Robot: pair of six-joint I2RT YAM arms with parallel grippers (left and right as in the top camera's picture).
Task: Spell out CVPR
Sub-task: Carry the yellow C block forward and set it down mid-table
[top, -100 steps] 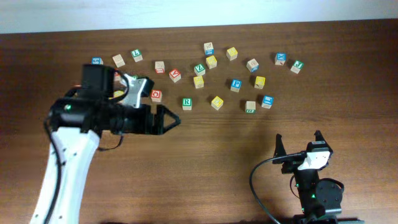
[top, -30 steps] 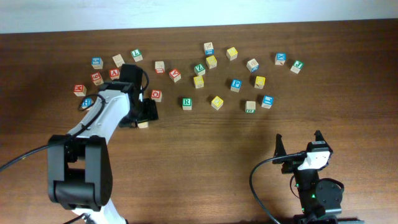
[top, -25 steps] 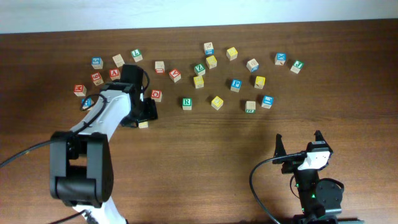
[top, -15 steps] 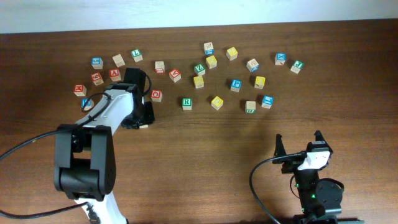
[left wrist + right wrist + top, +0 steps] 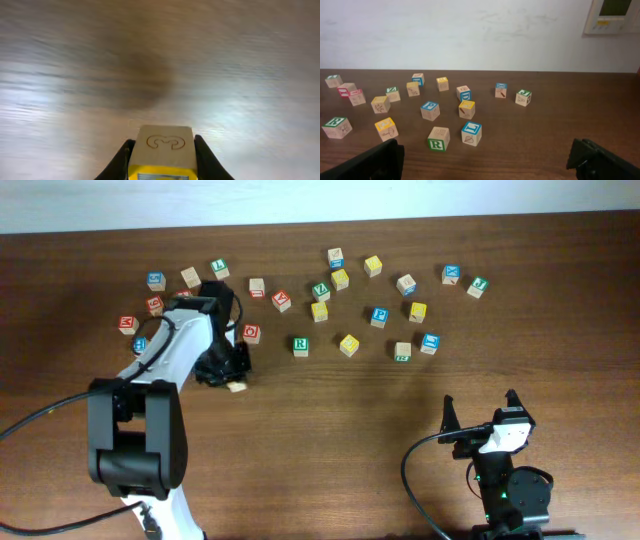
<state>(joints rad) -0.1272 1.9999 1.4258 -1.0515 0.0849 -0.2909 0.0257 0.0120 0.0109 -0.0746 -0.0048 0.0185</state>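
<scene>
My left gripper (image 5: 224, 370) is shut on a wooden block with a yellow edge (image 5: 236, 387), left of the table's middle. In the left wrist view the block (image 5: 162, 147) shows an engraved top, and a black finger (image 5: 124, 156) presses each side; its letter is hidden. A green V block (image 5: 320, 290), a blue P block (image 5: 379, 315) and a green R block (image 5: 300, 345) lie among the scattered blocks. Another blue block (image 5: 436, 144) lies nearest my right gripper (image 5: 487, 165). That right gripper (image 5: 480, 415) stands open and empty near the front right.
Several more letter blocks lie scattered along the far side, from a cluster at the far left (image 5: 155, 304) to the far right (image 5: 477, 286). A white wall (image 5: 470, 30) rises behind the table. The left arm's cable (image 5: 40, 425) trails off the left edge.
My left gripper has closed from open onto the yellow-edged block, and the block has shifted slightly toward the front. The right arm has not moved.
</scene>
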